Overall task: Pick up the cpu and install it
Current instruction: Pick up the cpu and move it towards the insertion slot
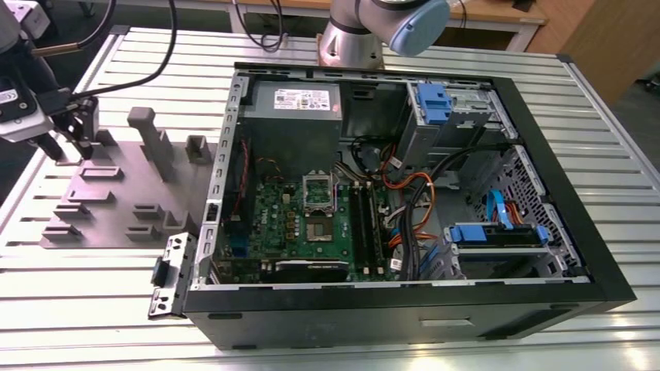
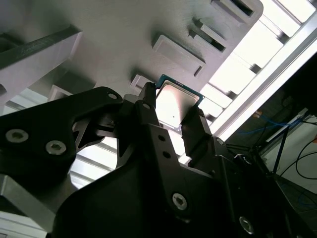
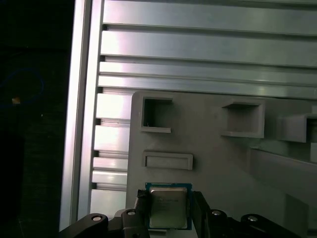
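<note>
The cpu [image 2: 174, 105] is a small square chip with a pale silver top and a green-blue rim, also seen in the first wrist view [image 3: 168, 208]. My gripper [image 2: 173, 108] [image 3: 169, 202] is shut on it, one black finger [image 2: 147, 106] against each of two opposite edges. In the exterior view my gripper [image 1: 64, 145] hangs over the far corner of the grey fixture plate [image 1: 108, 212], at the view's left. The open computer case [image 1: 577, 255] lies to the view's right, with the green motherboard [image 1: 277, 224] and its socket [image 1: 320, 229] inside.
Grey blocks and posts [image 1: 144, 127] rise from the fixture plate beside my gripper. A shallow rectangular recess [image 3: 167, 160] sits in the plate close to the cpu. Cables [image 1: 413, 209], blue drive brackets [image 1: 495, 234] and a power supply [image 1: 294, 104] crowd the case. The ribbed metal table [image 1: 93, 309] carries everything.
</note>
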Motion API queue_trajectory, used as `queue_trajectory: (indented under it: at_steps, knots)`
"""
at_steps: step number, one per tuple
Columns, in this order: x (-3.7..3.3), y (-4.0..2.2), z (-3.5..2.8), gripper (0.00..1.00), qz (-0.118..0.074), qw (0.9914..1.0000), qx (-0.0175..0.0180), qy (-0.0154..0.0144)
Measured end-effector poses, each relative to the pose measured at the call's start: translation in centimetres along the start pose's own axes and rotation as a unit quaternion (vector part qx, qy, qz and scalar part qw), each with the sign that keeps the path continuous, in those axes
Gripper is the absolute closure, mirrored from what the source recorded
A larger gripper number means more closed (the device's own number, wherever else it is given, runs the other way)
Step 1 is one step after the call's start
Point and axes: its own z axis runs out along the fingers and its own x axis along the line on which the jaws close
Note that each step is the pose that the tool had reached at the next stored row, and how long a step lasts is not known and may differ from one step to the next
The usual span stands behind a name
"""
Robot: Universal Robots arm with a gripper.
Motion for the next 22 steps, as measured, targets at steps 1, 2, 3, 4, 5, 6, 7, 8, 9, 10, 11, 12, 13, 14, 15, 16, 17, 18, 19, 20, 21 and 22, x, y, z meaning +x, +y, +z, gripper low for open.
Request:
queue_trajectory:
  at_steps: [1, 2, 3, 4, 5, 6, 7, 8, 9, 10, 11, 12, 13, 14, 15, 16, 17, 18, 19, 20, 21, 22]
  knots:
    - [0.00, 0.00, -0.04, 0.55, 0.000, 1.00000, 0.0000, 0.0000]
    - [0.00, 0.00, -0.08, 0.55, 0.000, 1.00000, 0.0000, 0.0000]
    - [0.00, 0.01, -0.11, 0.55, 0.000, 1.00000, 0.0000, -0.0001]
    - [0.00, 0.00, -0.14, 0.55, 0.000, 1.00000, 0.0000, 0.0000]
    - [0.00, 0.01, -0.18, 0.55, 0.000, 1.00000, 0.0000, 0.0000]
    - [0.00, 0.01, -0.22, 0.55, 0.000, 1.00000, 0.0000, 0.0000]
    - [0.00, 0.01, -0.26, 0.55, 0.000, 1.00000, 0.0000, 0.0000]
    - [0.00, 0.01, -0.29, 0.55, 0.000, 1.00000, 0.0000, 0.0000]
    - [0.00, 0.01, -0.33, 0.55, 0.000, 1.00000, 0.0000, 0.0000]
    - [0.01, 0.01, -0.38, 0.55, 0.000, 1.00000, 0.0000, 0.0000]
    - [0.01, 0.01, -0.42, 0.55, 0.000, 1.00000, 0.0000, 0.0000]
    - [0.01, 0.02, -0.46, 0.55, 0.000, 1.00000, 0.0000, 0.0000]
    - [0.01, 0.02, -0.50, 0.55, 0.000, 1.00000, 0.0000, 0.0000]
    - [0.01, 0.02, -0.54, 0.55, 0.000, 1.00000, 0.0000, 0.0000]
    - [0.01, 0.02, -0.58, 0.55, 0.000, 1.00000, 0.0000, 0.0000]
    - [0.01, 0.02, -0.61, 0.55, 0.000, 1.00000, 0.0000, 0.0000]
    - [0.01, 0.02, -0.65, 0.55, 0.000, 1.00000, 0.0000, 0.0000]
    - [0.01, 0.02, -0.69, 0.55, 0.000, 1.00000, 0.0000, 0.0000]
    - [0.01, 0.03, -0.73, 0.55, 0.000, 1.00000, 0.0000, 0.0000]
    - [0.01, 0.03, -0.76, 0.55, 0.000, 1.00000, 0.0000, 0.0000]
    - [0.01, 0.03, -0.79, 0.55, 0.000, 1.00000, 0.0000, 0.0000]
    - [0.01, 0.03, -0.83, 0.55, 0.000, 1.00000, 0.0000, -0.0001]
